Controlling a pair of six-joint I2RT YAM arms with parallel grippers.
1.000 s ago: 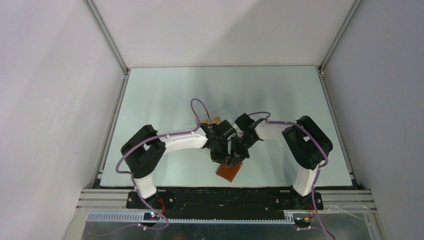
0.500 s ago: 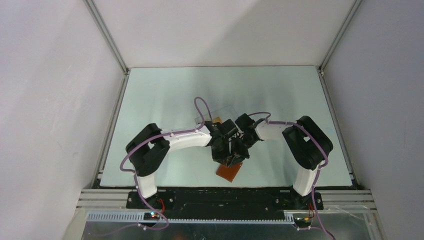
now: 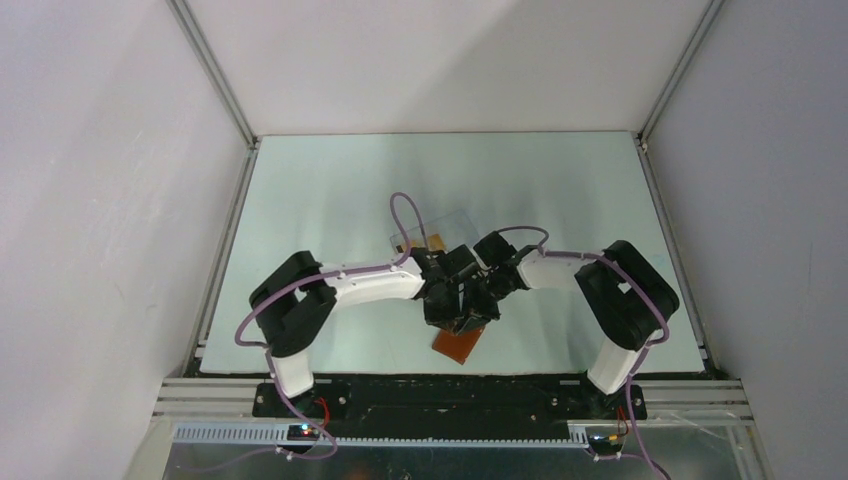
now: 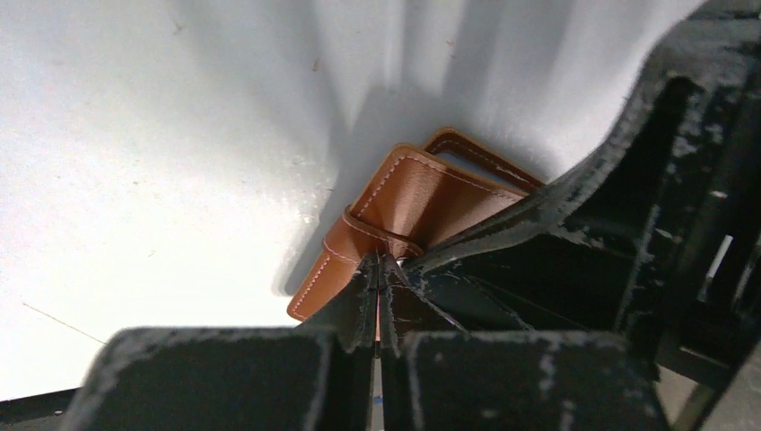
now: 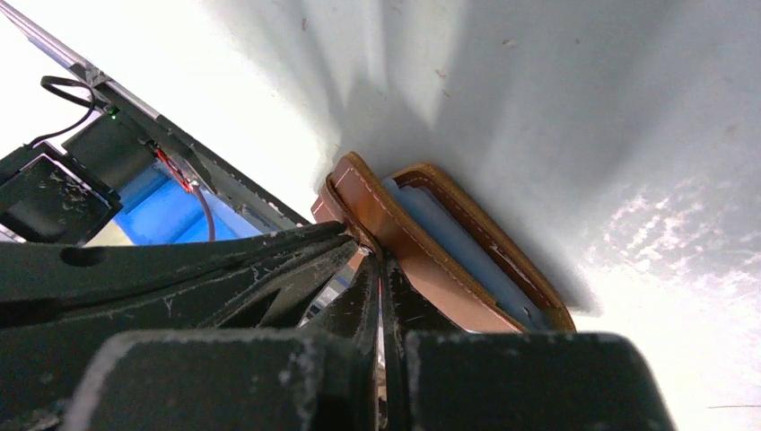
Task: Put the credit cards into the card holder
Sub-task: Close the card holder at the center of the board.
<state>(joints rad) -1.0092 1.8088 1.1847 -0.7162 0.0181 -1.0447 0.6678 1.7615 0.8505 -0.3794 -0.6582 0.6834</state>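
The card holder (image 3: 458,345) lies on the table (image 3: 330,200) close to the near edge, about at the middle of this edge, and both arms bend inward and meet above it. In the top view its far part is hidden under the two grippers and only the near brown corner shows. The left gripper (image 4: 377,269) has its fingers pressed together, and the tips touch the brown leather at the small strap (image 4: 370,232) that crosses the outer flap. I cannot tell if some leather is caught between them. The right gripper (image 5: 378,269) also has its fingers pressed together, and the tips are at the stitched edge of the flap, coming from the other side. In the right wrist view the holder stands a little open, so the grey-blue inner pocket (image 5: 458,238) shows between the two leather sides. Farther from the near edge, behind the grippers, a clear plastic box (image 3: 432,226) lies on the table. A small orange piece (image 3: 437,241) is inside the box, in its near left part, partly hidden by the left arm, and it may be one of the credit cards.
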